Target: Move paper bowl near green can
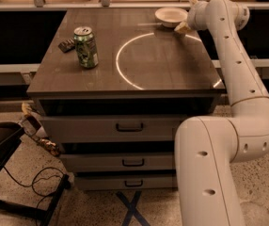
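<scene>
Paper bowl [171,16], 1, gripper [181,27] beside it, 1 green can [86,47]

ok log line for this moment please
paper bowl: far right of table | green can: upright, left side | claw: beside bowl's right rim | task: bowl not yet near can

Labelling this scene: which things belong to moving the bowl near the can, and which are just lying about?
Job: paper bowl, far right corner; green can, left side; gripper, beside the bowl.
Lying about: small dark object, just behind the can.
</scene>
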Robot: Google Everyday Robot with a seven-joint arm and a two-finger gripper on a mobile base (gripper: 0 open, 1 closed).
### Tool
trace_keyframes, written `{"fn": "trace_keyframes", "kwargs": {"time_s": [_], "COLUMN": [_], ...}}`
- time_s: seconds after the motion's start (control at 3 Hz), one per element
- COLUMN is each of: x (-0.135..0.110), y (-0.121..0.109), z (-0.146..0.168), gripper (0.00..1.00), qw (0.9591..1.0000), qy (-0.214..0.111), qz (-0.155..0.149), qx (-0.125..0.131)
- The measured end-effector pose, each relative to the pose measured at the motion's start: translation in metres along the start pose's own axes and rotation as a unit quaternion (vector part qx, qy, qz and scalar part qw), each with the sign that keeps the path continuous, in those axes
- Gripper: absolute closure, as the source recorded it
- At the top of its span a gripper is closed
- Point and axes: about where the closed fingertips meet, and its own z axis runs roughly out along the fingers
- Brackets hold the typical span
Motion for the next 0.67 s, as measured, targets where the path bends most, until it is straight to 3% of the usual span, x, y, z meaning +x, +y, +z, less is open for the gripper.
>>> {"fn": "trace_keyframes", "kwargs": {"time_s": [0.67], "x": [-0.005], "y": [0.0038], "z": [0.0042], "gripper": [0.29], "qw": [1.0], "qy": [-0.009], "qz": [0.003], "qx": [-0.001]}}
